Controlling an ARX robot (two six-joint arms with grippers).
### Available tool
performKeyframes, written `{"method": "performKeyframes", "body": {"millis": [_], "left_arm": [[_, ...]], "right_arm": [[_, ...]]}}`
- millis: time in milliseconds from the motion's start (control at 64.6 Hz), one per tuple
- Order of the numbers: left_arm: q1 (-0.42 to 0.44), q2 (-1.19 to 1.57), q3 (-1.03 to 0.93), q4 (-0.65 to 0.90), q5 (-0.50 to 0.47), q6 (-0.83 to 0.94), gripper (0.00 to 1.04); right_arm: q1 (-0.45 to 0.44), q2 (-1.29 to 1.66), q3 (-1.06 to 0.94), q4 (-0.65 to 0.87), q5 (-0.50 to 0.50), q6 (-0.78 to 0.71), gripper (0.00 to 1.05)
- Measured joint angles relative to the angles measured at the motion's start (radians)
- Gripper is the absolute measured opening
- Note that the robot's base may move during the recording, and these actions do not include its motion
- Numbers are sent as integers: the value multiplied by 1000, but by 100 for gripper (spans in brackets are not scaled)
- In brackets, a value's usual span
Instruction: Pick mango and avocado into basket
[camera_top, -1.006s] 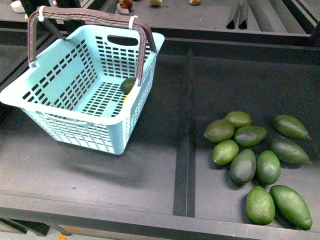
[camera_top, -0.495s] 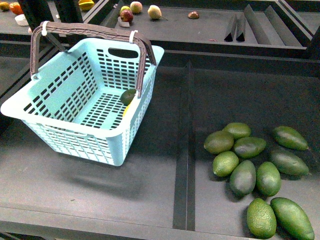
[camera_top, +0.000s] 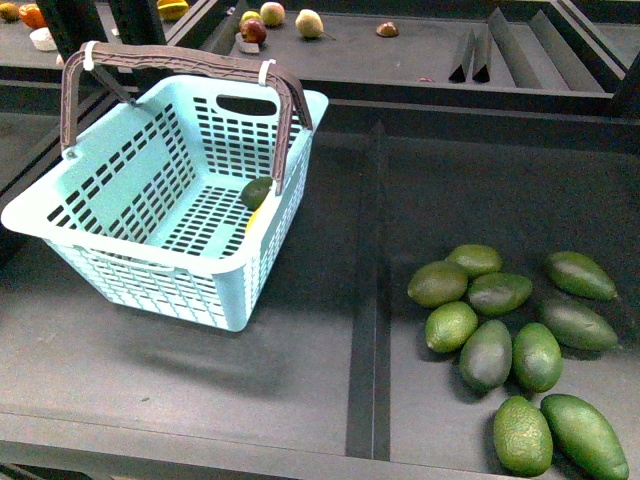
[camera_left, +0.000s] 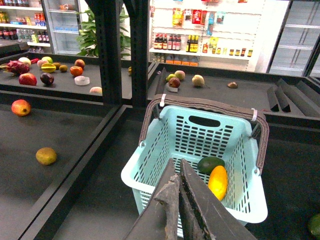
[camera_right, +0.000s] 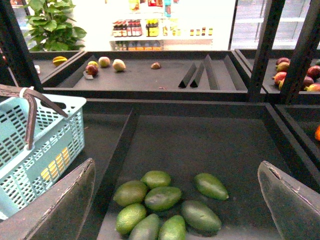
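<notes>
The turquoise basket (camera_top: 130, 170) stands on the left of the dark shelf with its brown handles up. Inside it, against the wall nearest the pile, lie one avocado (camera_top: 257, 192) and the yellow mango (camera_top: 254, 216), mostly hidden in the front view. The left wrist view shows both plainly: avocado (camera_left: 210, 164), mango (camera_left: 218, 182), in the basket (camera_left: 200, 140). My left gripper (camera_left: 176, 165) is shut and empty, above the basket's near rim. My right gripper (camera_right: 176, 167) is open, hanging over the pile of loose avocados (camera_right: 162, 197). Neither gripper shows in the front view.
Several more avocados (camera_top: 500, 320) lie in the right compartment, past a raised divider (camera_top: 368, 300). The back shelf holds apples and pears (camera_top: 270, 15) and wedge dividers (camera_top: 480, 50). Black uprights (camera_left: 122, 50) stand behind the basket; loose fruit (camera_left: 46, 156) lies on the neighbouring shelf.
The front view has tilted up slightly since earlier, showing more of the back shelf. The basket and the fruit have not moved.
</notes>
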Motion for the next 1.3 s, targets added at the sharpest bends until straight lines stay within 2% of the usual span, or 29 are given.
{"method": "performKeyframes", "body": {"millis": [371,480,975,1052,1083,1300], "left_arm": [[0,-132,0,-132,0,0,2],[0,-280,0,-299,0,0,2],[0,-304,0,-309,0,0,3],[0,-304,0,-309,0,0,24],[0,-304,0,-309,0,0,29],[0,-304,0,-309,0,0,77]], "right_arm": [[0,0,0,0,0,0,96],[0,0,0,0,0,0,96],[0,0,0,0,0,0,96],[0,0,0,0,0,0,96],[0,0,0,0,0,0,96],[0,0,0,0,0,0,96]]}}
